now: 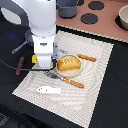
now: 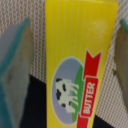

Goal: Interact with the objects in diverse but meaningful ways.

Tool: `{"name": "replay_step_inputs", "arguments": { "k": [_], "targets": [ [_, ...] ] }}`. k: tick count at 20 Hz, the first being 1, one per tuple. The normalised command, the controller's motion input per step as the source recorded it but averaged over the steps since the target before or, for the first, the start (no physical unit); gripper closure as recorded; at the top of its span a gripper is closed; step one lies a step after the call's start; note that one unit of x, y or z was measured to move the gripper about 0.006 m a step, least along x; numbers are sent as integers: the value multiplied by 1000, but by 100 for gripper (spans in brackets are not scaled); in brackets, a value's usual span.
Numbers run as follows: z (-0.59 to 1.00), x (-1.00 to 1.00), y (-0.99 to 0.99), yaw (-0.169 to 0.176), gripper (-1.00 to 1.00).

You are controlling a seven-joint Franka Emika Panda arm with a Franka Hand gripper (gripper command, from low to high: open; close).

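Observation:
The yellow butter block (image 2: 80,30) with a cow label fills the wrist view, lying between my gripper's (image 2: 73,60) two fingers. The left finger (image 2: 15,75) stands a little apart from it and the right finger (image 2: 124,45) is close to its edge, so the gripper is open around it. In the exterior view the gripper (image 1: 44,64) is low over the mat's left edge, with the butter block (image 1: 34,59) peeking out beside it. Just to its right the golden bread loaf (image 1: 68,64) rests on a plate (image 1: 76,71).
On the striped mat (image 1: 95,90) lie a white fish (image 1: 48,90) and two orange-handled utensils (image 1: 86,58) (image 1: 73,82). A red-brown sausage (image 1: 20,65) lies off the mat at the left. At the back are a grey saucepan (image 1: 67,7), stove burners (image 1: 89,18) and a bowl (image 1: 123,17).

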Motion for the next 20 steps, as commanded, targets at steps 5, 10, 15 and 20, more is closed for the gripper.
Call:
{"name": "replay_step_inputs", "arguments": {
  "k": [5,10,15,20],
  "targets": [
    [802,-39,250,0,-100],
    [788,101,484,0,-100],
    [817,273,614,2,-100],
    [675,225,689,12,-100]
  ]
}}
